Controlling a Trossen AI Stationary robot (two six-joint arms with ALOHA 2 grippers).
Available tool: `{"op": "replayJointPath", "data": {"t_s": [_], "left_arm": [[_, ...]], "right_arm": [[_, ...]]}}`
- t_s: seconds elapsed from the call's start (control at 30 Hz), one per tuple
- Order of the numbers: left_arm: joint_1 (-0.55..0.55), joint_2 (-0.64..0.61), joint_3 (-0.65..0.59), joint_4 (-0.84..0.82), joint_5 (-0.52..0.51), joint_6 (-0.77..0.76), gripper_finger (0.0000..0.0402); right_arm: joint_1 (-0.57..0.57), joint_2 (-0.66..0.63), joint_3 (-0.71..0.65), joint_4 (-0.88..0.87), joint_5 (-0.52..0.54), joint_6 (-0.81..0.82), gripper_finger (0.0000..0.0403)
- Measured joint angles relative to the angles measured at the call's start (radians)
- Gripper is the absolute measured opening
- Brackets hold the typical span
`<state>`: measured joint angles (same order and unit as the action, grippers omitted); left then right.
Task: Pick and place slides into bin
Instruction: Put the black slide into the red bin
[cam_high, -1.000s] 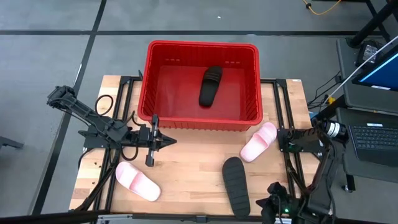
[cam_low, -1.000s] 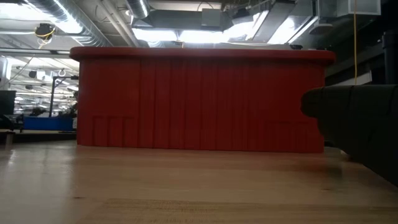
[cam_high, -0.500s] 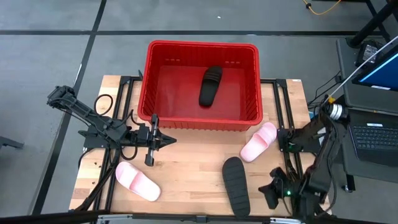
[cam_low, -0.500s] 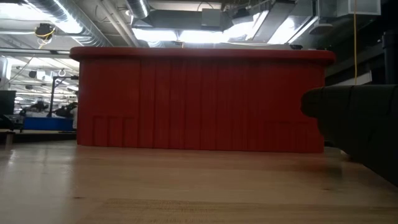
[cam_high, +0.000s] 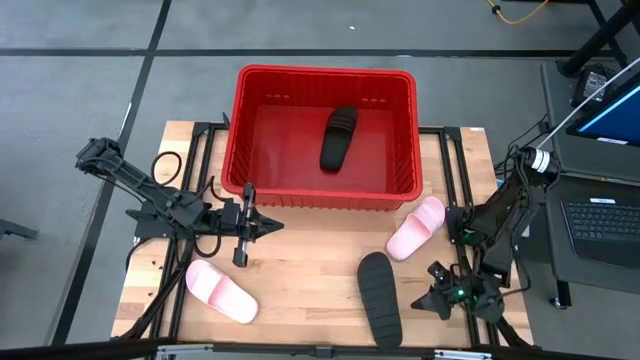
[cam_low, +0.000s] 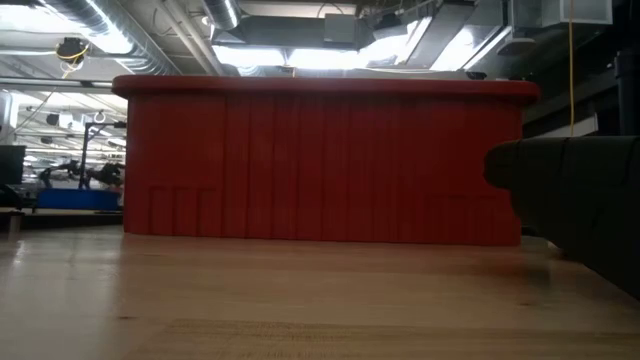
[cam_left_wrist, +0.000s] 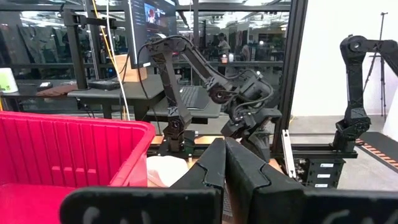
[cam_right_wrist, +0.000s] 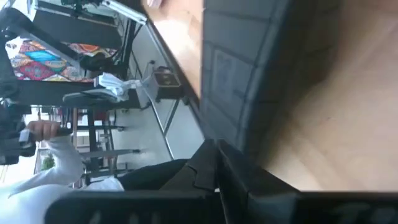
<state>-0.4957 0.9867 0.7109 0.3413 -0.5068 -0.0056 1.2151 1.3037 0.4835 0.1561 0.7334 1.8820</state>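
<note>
In the high view the left gripper (cam_high: 262, 226) sits at mid-left, fingers pressed together on nothing, its arm stretched flat across the table (cam_high: 300, 290) with the tip just short of the bin's near wall. Below it, at lower left, lies a pink slide (cam_high: 220, 291). The red bin (cam_high: 322, 79) fills the upper centre with one black slide (cam_high: 338, 137) inside — something the low view cannot show, since there only the bin's ribbed wall (cam_low: 320, 165) appears. A second black slide (cam_high: 380, 299) lies at lower centre, another pink slide (cam_high: 415, 228) right of it. At lower right the right gripper (cam_high: 437, 300) points left, arm folded; its wrist view shows the fingers (cam_right_wrist: 214, 163) together, empty.
</note>
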Motion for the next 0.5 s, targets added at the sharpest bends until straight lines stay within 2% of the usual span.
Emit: {"op": "replayJointPath", "data": {"t_s": [0.27,0.5], "left_arm": [[0.0,0.0,0.0,0.0,-0.029,-0.018,0.0001],[0.0,0.0,0.0,0.0,-0.029,-0.019,0.0002]], "right_arm": [[-0.037,0.0,-0.03,-0.006,0.0,-0.002,0.0045],[-0.07,0.002,-0.03,-0.033,-0.046,-0.007,0.012]]}}
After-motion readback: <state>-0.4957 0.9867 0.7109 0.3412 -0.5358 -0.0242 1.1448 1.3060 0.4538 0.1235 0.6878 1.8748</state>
